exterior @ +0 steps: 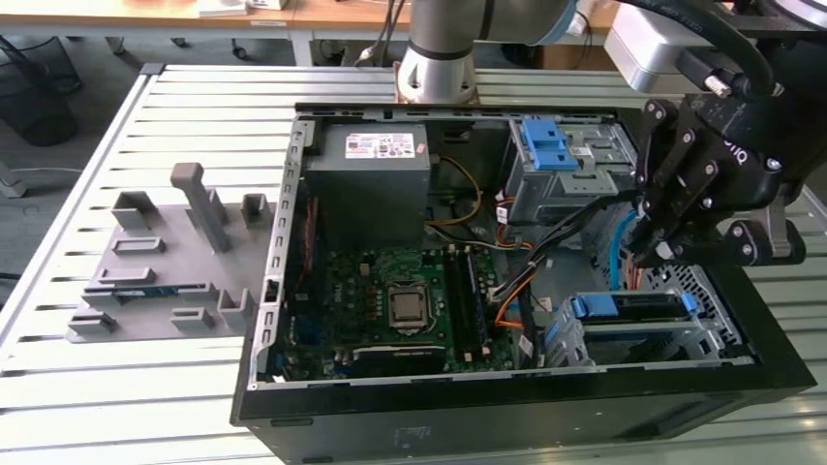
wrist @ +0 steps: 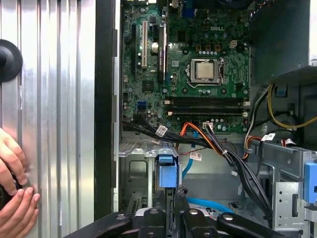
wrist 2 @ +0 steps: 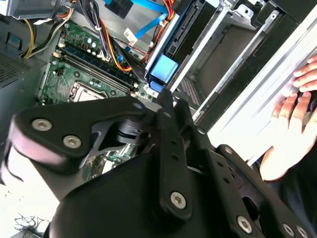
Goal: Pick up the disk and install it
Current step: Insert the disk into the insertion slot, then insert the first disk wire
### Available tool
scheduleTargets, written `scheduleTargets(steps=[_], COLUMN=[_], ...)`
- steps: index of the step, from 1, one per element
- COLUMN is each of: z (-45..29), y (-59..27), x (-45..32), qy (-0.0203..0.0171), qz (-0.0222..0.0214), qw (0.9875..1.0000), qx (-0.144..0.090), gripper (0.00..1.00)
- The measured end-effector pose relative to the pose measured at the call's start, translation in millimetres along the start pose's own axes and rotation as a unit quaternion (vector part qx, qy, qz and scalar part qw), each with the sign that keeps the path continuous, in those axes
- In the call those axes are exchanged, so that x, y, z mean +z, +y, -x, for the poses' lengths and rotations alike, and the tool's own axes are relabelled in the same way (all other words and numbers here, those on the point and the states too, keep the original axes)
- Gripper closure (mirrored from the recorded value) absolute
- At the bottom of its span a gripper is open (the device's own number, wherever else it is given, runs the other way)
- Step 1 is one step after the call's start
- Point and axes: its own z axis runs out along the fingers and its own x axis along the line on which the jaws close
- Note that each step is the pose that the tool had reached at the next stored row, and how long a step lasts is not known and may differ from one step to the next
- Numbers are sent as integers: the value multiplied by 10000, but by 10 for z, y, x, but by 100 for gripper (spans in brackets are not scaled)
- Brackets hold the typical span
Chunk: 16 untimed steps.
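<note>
Open PC case (exterior: 517, 399) on slatted table (exterior: 77, 387); motherboard (exterior: 368, 281) w/ CPU socket (exterior: 409, 307), grey power supply (exterior: 368, 189) next to it. Grey plastic rack (exterior: 162, 276) at exterior view's left.

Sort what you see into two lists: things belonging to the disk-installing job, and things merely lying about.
Belongs to the job: tool; disk in its blue carrier; drive cage; computer case.
Just lying about: grey holder block; power supply; motherboard; person's hand.
</note>
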Motion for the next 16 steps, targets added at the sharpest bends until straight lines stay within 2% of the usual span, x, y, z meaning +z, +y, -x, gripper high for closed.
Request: scheduleTargets(steps=[1,3,5,16], z=[0,0,0,0], y=[0,0,0,0], x=[1,1,2,21], qy=[0,0,0,0], qz=[0,0,0,0], qw=[10000,10000,10000,10000], qx=[0,0,0,0], gripper=[76,87,89,89])
